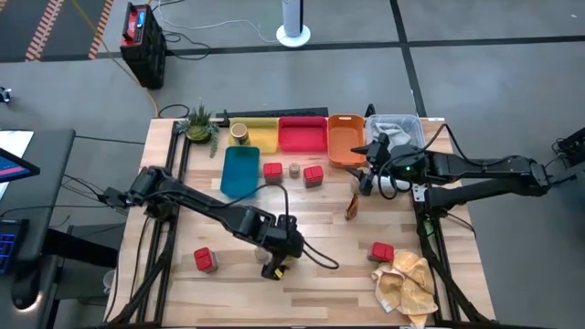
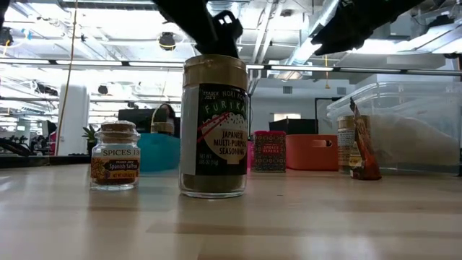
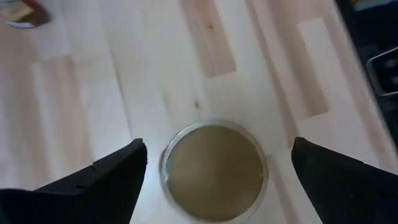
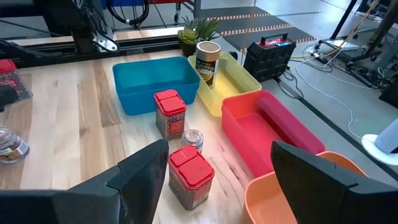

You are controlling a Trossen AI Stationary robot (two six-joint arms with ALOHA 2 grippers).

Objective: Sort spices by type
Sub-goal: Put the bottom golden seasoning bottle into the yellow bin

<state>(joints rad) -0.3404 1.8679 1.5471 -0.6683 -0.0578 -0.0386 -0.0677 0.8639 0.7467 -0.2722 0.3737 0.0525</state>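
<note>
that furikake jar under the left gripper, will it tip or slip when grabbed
The furikake jar stands tall and narrow, so a sideways nudge could probably tip it. Its smooth, glassy-looking wall may be slippery. The open left gripper straddles it evenly, which should help.

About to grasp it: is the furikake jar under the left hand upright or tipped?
Upright. The furikake jar stands on its base, lid up, on the table; the left hand sits open above its lid.

The wooden table (image 1: pixel 320 210) holds 4 trays (image 1: pixel 302 134), spice jars (image 2: pixel 214 124) and crumpled paper (image 1: pixel 407 283).
</note>
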